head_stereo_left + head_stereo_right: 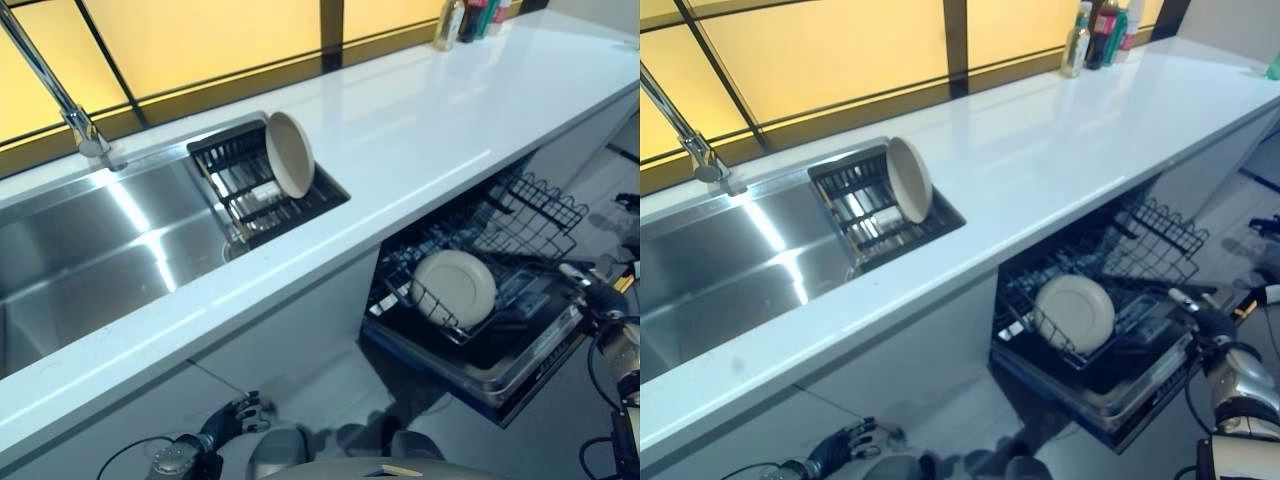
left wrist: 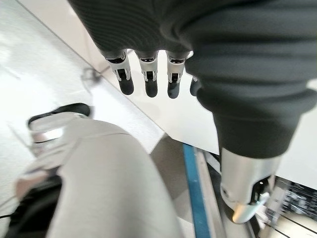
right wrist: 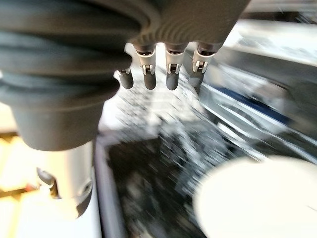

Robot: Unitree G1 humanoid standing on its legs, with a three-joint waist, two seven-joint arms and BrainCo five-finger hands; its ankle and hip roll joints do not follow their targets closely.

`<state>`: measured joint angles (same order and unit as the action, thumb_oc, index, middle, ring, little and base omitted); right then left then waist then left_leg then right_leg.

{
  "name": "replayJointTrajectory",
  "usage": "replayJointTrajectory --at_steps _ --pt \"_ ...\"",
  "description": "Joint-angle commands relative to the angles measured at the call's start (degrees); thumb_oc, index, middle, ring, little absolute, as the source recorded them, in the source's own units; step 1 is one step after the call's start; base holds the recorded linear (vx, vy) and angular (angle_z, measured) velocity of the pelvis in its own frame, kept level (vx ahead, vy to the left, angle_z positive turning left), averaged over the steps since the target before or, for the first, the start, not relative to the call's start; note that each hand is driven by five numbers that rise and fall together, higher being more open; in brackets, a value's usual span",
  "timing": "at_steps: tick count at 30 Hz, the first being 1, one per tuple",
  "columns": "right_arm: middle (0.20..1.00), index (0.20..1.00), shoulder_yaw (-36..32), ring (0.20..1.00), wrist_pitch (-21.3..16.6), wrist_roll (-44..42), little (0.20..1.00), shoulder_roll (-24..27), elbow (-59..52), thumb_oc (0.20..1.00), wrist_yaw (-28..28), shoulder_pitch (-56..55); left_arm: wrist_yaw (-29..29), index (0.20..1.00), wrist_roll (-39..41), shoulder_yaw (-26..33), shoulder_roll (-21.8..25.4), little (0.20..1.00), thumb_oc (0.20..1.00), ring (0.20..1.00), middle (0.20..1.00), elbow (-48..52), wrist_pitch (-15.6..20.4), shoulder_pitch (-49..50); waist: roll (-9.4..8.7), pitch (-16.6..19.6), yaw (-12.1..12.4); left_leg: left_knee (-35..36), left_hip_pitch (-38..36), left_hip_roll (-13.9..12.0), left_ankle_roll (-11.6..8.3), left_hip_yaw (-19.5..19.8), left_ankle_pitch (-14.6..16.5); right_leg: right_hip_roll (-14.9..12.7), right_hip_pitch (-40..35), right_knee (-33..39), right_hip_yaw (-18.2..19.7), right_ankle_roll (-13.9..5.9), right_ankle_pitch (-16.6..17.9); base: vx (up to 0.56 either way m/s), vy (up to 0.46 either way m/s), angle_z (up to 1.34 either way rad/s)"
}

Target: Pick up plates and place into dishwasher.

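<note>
Counter [image 1: 420,130]: white, ran from lower left to upper right of the eye views; bottles [image 1: 1095,32] stood at its far end, upper right.
Sink [image 1: 90,250]: steel, left of frame, with a tap [image 1: 60,95] at upper left.
Drying rack [image 1: 255,185]: dark, set in the sink's right end.
Plate in rack [image 1: 289,154]: one beige plate stood on edge, leaning, in the rack at upper centre. Not yet moved.
Dishwasher [image 1: 480,345]: door open under the counter, lower right, with its basket [image 1: 520,215] pulled out.
Plate in basket [image 1: 455,286]: one beige plate rested tilted in the wire basket. Judged as placed.
Right hand [image 3: 168,74]: at the right edge of the eye views, just beside the basket. In its wrist view the fingers hung straight and relaxed, thumb apart, holding nothing; the pale plate showed blurred below them.
Left hand [image 2: 148,79]: low in the lower left of the left eye view, below the counter. In its wrist view the fingers were straight and spread, empty.
Progress: judged about half done as far as visible: one plate loaded, one left in the rack.
Remaining: judged that a hand must reach the rack, grasp that plate and carry it to the basket.
</note>
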<state>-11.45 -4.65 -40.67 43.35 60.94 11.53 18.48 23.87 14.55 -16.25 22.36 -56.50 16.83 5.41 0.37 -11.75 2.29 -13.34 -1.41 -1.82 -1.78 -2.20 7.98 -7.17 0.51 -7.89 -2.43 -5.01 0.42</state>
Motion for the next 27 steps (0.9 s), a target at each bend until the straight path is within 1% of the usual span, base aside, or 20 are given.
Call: replayJointTrajectory --at_steps 1,4,5,7,8,10,11,13,14,16,17,18,19,20,21,22,23,24,25,27 --pt "1.000 1.000 -1.59 1.000 -6.70 -0.84 1.000 -0.16 -5.58 1.000 -6.77 0.18 1.32 1.000 1.46 0.31 -0.09 1.000 1.000 1.000 1.000 6.12 2.73 1.04 -0.46 2.20 -0.51 -1.96 3.84 -0.54 0.20 1.37 2.02 -0.55 -1.59 -0.72 0.84 -1.06 -4.80 0.00 0.029 -0.04" --pt "1.000 1.000 -2.42 1.000 -8.42 -3.02 1.000 -1.46 -11.71 1.000 -9.82 -1.89 2.52 1.000 1.77 -0.16 0.75 1.000 1.000 1.000 1.000 10.68 2.67 1.32 -0.57 2.67 -1.05 -1.95 3.51 -0.46 0.28 1.32 2.14 -0.41 -1.96 -0.48 1.18 -0.90 -4.77 -0.01 0.018 -0.03" --pt "1.000 1.000 -2.56 1.000 -9.44 -5.17 1.000 -2.47 -15.12 1.000 -10.82 -2.53 3.04 1.000 1.69 -0.68 1.38 1.000 1.000 1.000 1.000 13.30 2.97 1.29 -0.47 2.86 -1.35 -1.64 3.28 -0.43 0.34 1.35 2.04 -0.30 -2.02 -0.38 1.26 -0.83 -4.73 -0.02 0.032 -0.08" --pt "1.000 1.000 -2.99 1.000 -10.50 -7.71 1.000 -4.97 -21.04 1.000 -11.55 -4.52 4.29 1.000 1.93 -1.31 2.56 1.000 1.000 1.000 1.000 18.27 2.41 1.36 -0.51 3.23 -1.86 -0.97 2.80 -0.41 0.45 1.28 1.90 -0.21 -2.15 -0.28 1.31 -0.82 -4.75 -0.03 0.030 -0.05" --pt "1.000 1.000 -3.12 1.000 -11.16 -9.12 1.000 -7.44 -26.30 1.000 -11.16 -6.37 5.08 1.000 3.23 -2.10 3.61 1.000 1.000 1.000 1.000 23.24 1.47 1.16 -0.30 3.42 -2.46 -0.51 2.52 -0.41 0.59 1.04 1.77 -0.12 -2.14 -0.26 1.37 -0.83 -4.79 -0.04 0.028 -0.02" --pt "1.000 1.000 -3.05 1.000 -12.33 -12.05 1.000 -11.61 -33.13 1.000 -9.28 -9.44 7.21 1.000 6.05 -2.50 4.38 1.000 1.000 1.000 1.000 28.98 0.73 0.94 -0.22 3.76 -3.26 -0.04 2.19 -0.37 0.81 0.72 1.60 0.01 -2.05 -0.32 1.42 -0.84 -4.82 -0.05 0.027 0.00" --pt "1.000 1.000 -2.85 1.000 -13.01 -12.45 1.000 -14.39 -36.10 1.000 -7.50 -11.16 9.18 1.000 7.38 -2.44 4.31 1.000 1.000 1.000 1.000 31.81 0.83 0.59 -0.20 4.01 -3.72 0.02 2.11 -0.30 0.98 0.58 1.62 0.11 -1.98 -0.41 1.50 -0.80 -4.90 -0.04 0.019 0.02" --pt "1.000 1.000 -0.62 1.000 -13.66 -10.83 1.000 -18.63 -41.27 1.000 -6.13 -13.38 12.00 1.000 8.53 -3.02 4.19 1.000 1.000 1.000 1.000 37.45 1.08 -0.31 -0.25 4.45 -4.38 0.07 2.09 -0.12 1.25 0.46 1.62 0.32 -1.85 -0.36 1.64 -0.70 -4.87 -0.04 0.013 -0.02" --pt "1.000 1.000 1.02 1.000 -13.38 -10.21 1.000 -20.16 -43.81 1.000 -5.35 -14.19 14.16 1.000 9.61 -3.63 4.26 1.000 1.000 1.000 1.000 40.92 1.68 -0.90 -0.28 4.62 -4.72 0.03 2.09 -0.05 1.32 0.45 1.59 0.45 -1.79 -0.34 1.81 -0.66 -4.83 -0.05 0.011 -0.04" --pt "1.000 1.000 3.63 1.000 -13.97 -11.03 1.000 -22.11 -46.38 1.000 -4.56 -14.98 16.44 1.000 12.29 -4.70 4.51 1.000 1.000 1.000 1.000 47.85 0.94 -2.49 -0.29 4.89 -5.09 0.07 2.02 0.08 1.53 0.48 1.56 0.70 -1.73 -0.27 2.00 -0.54 -4.75 -0.04 0.008 -0.03" --pt "1.000 1.000 4.63 1.000 -14.41 -12.10 1.000 -22.82 -47.01 1.000 -3.86 -14.99 17.86 1.000 14.53 -5.30 4.73 1.000 1.000 1.000 1.000 51.34 1.12 -3.60 -0.28 5.03 -5.24 0.25 1.92 0.21 1.60 0.57 1.50 0.88 -1.70 -0.21 2.08 -0.54 -4.66 -0.03 0.008 -0.06" --pt "1.000 1.000 5.02 1.000 -14.87 -12.16 1.000 -23.19 -47.16 1.000 -3.79 -14.87 18.25 1.000 15.42 -5.48 4.66 1.000 1.000 1.000 1.000 52.96 1.10 -4.24 -0.24 5.11 -5.26 0.42 1.87 0.28 1.64 0.65 1.44 0.95 -1.67 -0.17 2.09 -0.55 -4.61 -0.03 0.014 -0.07" --pt "1.000 1.000 6.08 1.000 -16.37 -11.35 1.000 -23.68 -47.69 1.000 -4.29 -14.55 18.16 1.000 17.75 -5.59 4.46 1.000 1.000 1.000 1.000 56.75 0.54 -6.44 -0.15 5.38 -5.36 1.11 1.55 0.39 1.71 0.82 1.27 1.08 -1.71 0.05 2.08 -0.57 -4.52 -0.03 0.016 -0.06" --pt "1.000 1.000 6.64 1.000 -17.17 -10.65 1.000 -23.74 -48.24 1.000 -4.89 -14.38 17.84 1.000 19.75 -5.52 4.29 1.000 1.000 1.000 1.000 58.70 -0.02 -7.63 -0.10 5.51 -5.44 1.56 1.34 0.47 1.75 0.92 1.10 1.14 -1.74 0.15 2.04 -0.58 -4.48 0.00 0.000 0.00" --pt "1.000 1.000 7.36 1.000 -17.57 -10.26 1.000 -23.97 -49.21 1.000 -5.41 -14.20 16.33 1.000 21.98 -5.53 3.86 1.000 1.000 1.000 1.000 60.74 -0.41 -9.25 -0.09 5.70 -5.60 1.95 1.18 0.57 1.75 1.05 0.97 1.25 -1.68 0.19 2.15 -0.60 -4.41 0.00 0.000 0.00" --pt "1.000 1.000 7.93 1.000 -17.65 -10.43 1.000 -24.76 -50.11 1.000 -4.91 -14.24 14.78 1.000 24.12 -4.65 2.97 1.000 1.000 1.000 1.000 62.18 -1.38 -11.08 -0.11 6.01 -5.75 2.57 0.97 0.66 1.74 1.14 0.76 1.31 -1.57 0.24 2.25 -0.64 -4.37 0.00 0.000 0.00" --pt "1.000 1.000 8.55 1.000 -17.48 -10.83 1.000 -25.46 -51.09 1.000 -4.25 -14.42 13.14 1.000 26.36 -3.72 2.17 1.000 1.000 1.000 1.000 63.12 -1.34 -12.42 -0.15 6.27 -5.88 2.99 0.79 0.70 1.75 1.17 0.64 1.31 -1.53 0.28 2.31 -0.68 -4.37 0.00 0.000 0.00" --pt "1.000 1.000 8.85 1.000 -17.14 -10.26 1.000 -26.59 -52.22 1.000 -3.75 -14.73 11.31 1.000 27.56 -2.43 1.17 1.000 1.000 1.000 1.000 64.06 -2.09 -13.63 -0.20 6.59 -5.98 3.41 0.62 0.76 1.78 1.23 0.60 1.34 -1.46 0.33 2.39 -0.67 -4.38 0.00 0.000 0.00" --pt "1.000 1.000 9.17 1.000 -16.87 -9.50 1.000 -27.55 -53.19 1.000 -3.36 -15.11 9.39 1.000 27.89 -1.43 0.60 1.000 1.000 1.000 1.000 64.45 -1.06 -14.27 -0.25 6.83 -6.11 3.66 0.54 0.82 1.77 1.24 0.51 1.39 -1.37 0.33 2.48 -0.63 -4.37 0.00 0.000 0.00" --pt "1.000 1.000 10.27 1.000 -16.22 -8.27 1.000 -28.72 -57.38 1.000 -3.38 -16.20 3.08 1.000 26.32 2.44 -0.36 1.000 1.000 1.000 1.000 66.19 0.42 -14.63 -0.40 7.42 -6.13 4.02 0.30 1.01 1.78 1.36 0.40 1.59 -1.39 0.70 2.80 -0.50 -4.24 0.00 0.000 0.00"
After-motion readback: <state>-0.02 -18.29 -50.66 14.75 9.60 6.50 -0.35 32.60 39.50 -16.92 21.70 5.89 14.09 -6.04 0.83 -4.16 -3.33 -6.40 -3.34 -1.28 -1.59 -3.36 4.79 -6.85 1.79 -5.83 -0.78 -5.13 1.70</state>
